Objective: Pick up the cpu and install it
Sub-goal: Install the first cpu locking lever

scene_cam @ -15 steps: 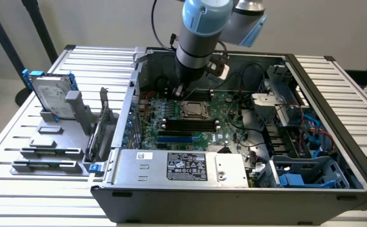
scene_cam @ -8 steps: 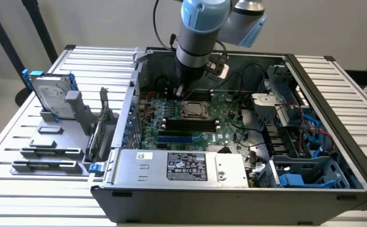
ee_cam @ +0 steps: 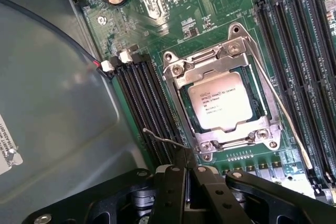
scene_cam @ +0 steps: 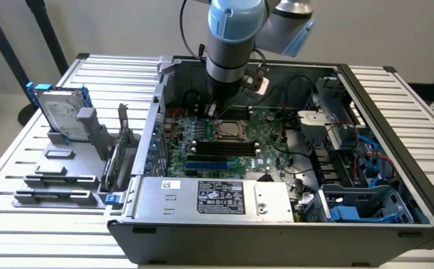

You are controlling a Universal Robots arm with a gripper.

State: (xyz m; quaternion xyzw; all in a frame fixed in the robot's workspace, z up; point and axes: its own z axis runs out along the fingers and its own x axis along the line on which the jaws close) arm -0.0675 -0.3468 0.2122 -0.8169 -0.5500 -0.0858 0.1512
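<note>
The cpu (ee_cam: 223, 100), a small silver square with printed text, lies flat in its socket under the metal retention frame (ee_cam: 176, 69) on the green motherboard (ee_cam: 157, 9). In the exterior view the cpu (scene_cam: 225, 132) sits mid-board inside the open computer case. My gripper (ee_cam: 185, 157) is shut, its black fingers pressed together with nothing visibly between them, just beside the socket's corner and close to the thin wire lever (ee_cam: 163, 139). From outside, the gripper (scene_cam: 215, 110) hangs low over the board just behind the socket.
Black memory slots (ee_cam: 144, 108) flank the socket on both sides. A grey case wall (ee_cam: 52, 103) stands close by. The silver power supply box (scene_cam: 209, 196) lies at the case front. Left of the case, a hard drive with blue brackets (scene_cam: 61, 112) stands on a grey fixture (scene_cam: 56, 176).
</note>
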